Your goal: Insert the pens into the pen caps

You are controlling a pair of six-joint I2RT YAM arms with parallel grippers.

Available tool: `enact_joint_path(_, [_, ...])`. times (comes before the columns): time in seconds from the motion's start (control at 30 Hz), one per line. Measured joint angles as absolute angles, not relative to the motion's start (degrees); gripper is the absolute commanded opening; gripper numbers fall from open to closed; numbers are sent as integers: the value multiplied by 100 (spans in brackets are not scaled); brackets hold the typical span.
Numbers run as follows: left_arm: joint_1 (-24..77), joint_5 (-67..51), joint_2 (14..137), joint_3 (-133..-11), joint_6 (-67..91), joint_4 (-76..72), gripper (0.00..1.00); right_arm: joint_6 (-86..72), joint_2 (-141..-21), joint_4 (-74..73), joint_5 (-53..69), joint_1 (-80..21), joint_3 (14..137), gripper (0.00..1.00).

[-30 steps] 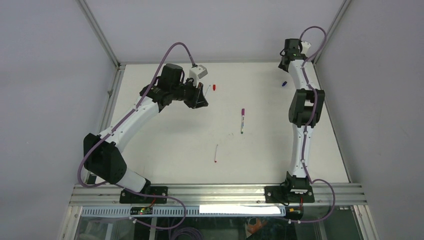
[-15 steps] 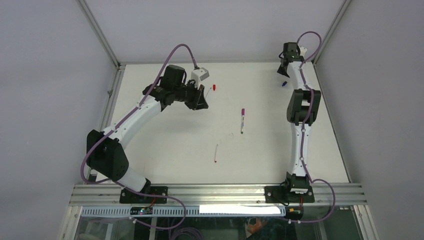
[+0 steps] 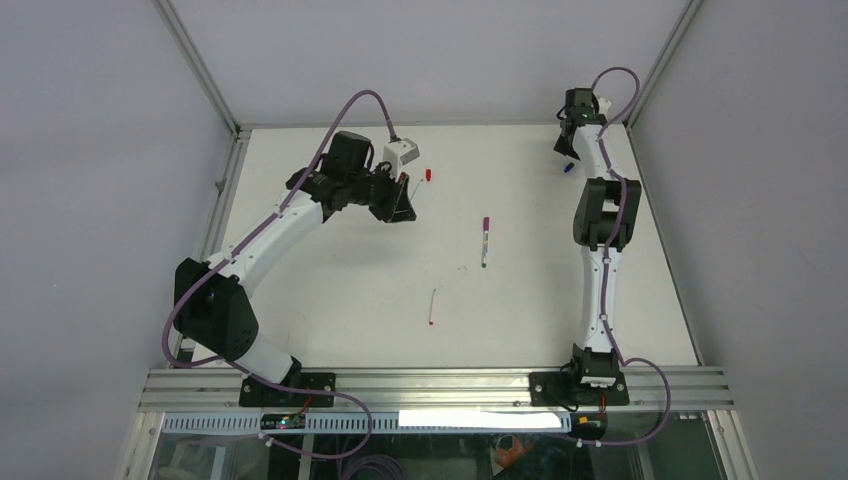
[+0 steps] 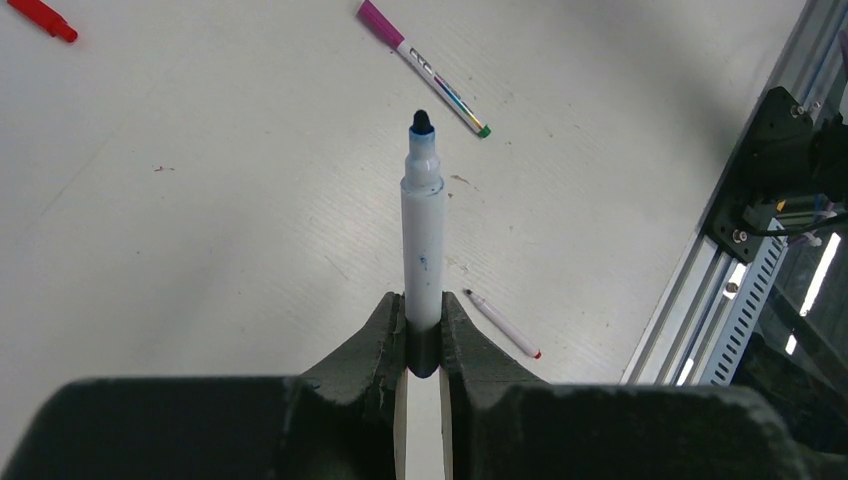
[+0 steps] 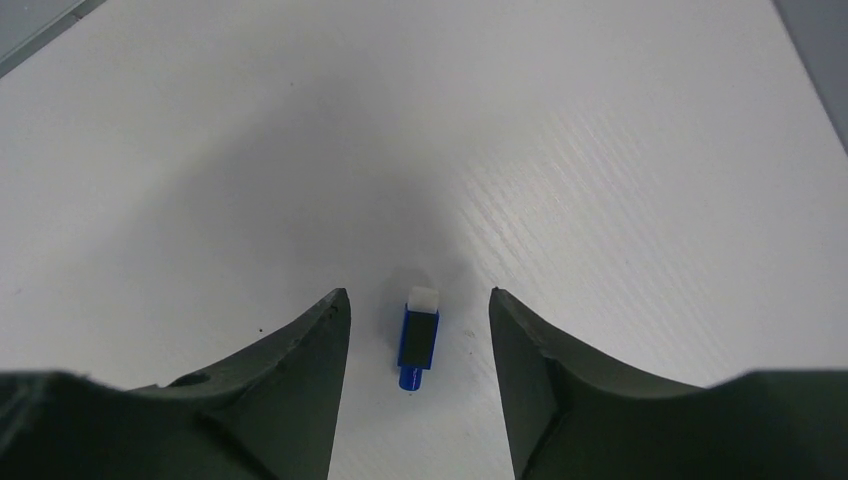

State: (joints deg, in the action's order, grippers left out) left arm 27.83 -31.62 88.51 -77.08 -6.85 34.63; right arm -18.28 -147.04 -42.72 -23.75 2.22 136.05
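Observation:
My left gripper (image 4: 423, 305) is shut on a white pen (image 4: 422, 230) with a dark blue tip, which points away from the wrist above the table. It sits at the back left in the top view (image 3: 400, 195). The red cap (image 3: 428, 174) lies just right of it. A pen wearing the magenta cap (image 3: 484, 240) lies mid-table. A thin pen with a red tip (image 3: 432, 306) lies nearer the front. My right gripper (image 5: 420, 300) is open at the back right (image 3: 565, 150), its fingers either side of the blue cap (image 5: 418, 338), which lies on the table.
The red cap (image 4: 43, 17), the magenta-capped pen (image 4: 424, 67) and the red-tipped pen (image 4: 502, 325) also show in the left wrist view. The aluminium frame rail (image 3: 440, 380) runs along the front edge. Enclosure walls stand close at the back and sides.
The right arm has moved down, bringing its open gripper over the blue cap. The left arm has shifted slightly, still holding the pen.

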Motion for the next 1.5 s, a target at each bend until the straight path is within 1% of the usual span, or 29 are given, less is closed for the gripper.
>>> enact_joint_path(0.33, [2781,-3162,8864,-7708,-714,3522,0,-1828,-14849,-4270,-2359,211,13605,54])
enact_joint_path(0.57, [2781,-3162,8866,-7708,-740,3535,0,-1833,-14921,-4178,-2355,202,13603,46])
enact_joint_path(0.8, [2783,-3162,8888,-7710,-797,3555,0,-1848,-14923,-4160,-2353,196,13598,46])
enact_joint_path(0.93, [2783,-3162,8888,-7710,-819,3564,0,-1925,-14857,-3981,-2355,196,13410,46])
enact_joint_path(1.0, [2783,-3162,8888,-7708,-823,3566,0,-2014,-14746,-3811,-2351,196,13161,42])
enact_joint_path(1.13, [2781,-3159,8888,-7710,-836,3603,0,-2215,-14538,-3533,-2333,196,12739,40])
enact_joint_path(1.33, [2781,-3162,8888,-7710,-840,3618,0,-2368,-14503,-3581,-2329,196,12693,39])
enact_joint_path(1.37, [2783,-3159,8888,-7710,-840,3621,0,-2397,-14503,-3597,-2329,196,12693,38])
enact_joint_path(1.4, [2783,-3159,8888,-7708,-840,3623,0,-2416,-14501,-3612,-2329,196,12693,34])
enact_joint_path(1.47, [2783,-3159,8888,-7708,-843,3625,0,-2451,-14492,-3645,-2318,196,12693,31])
enact_joint_path(1.5, [2783,-3159,8888,-7710,-843,3627,0,-2467,-14488,-3673,-2309,196,12693,28])
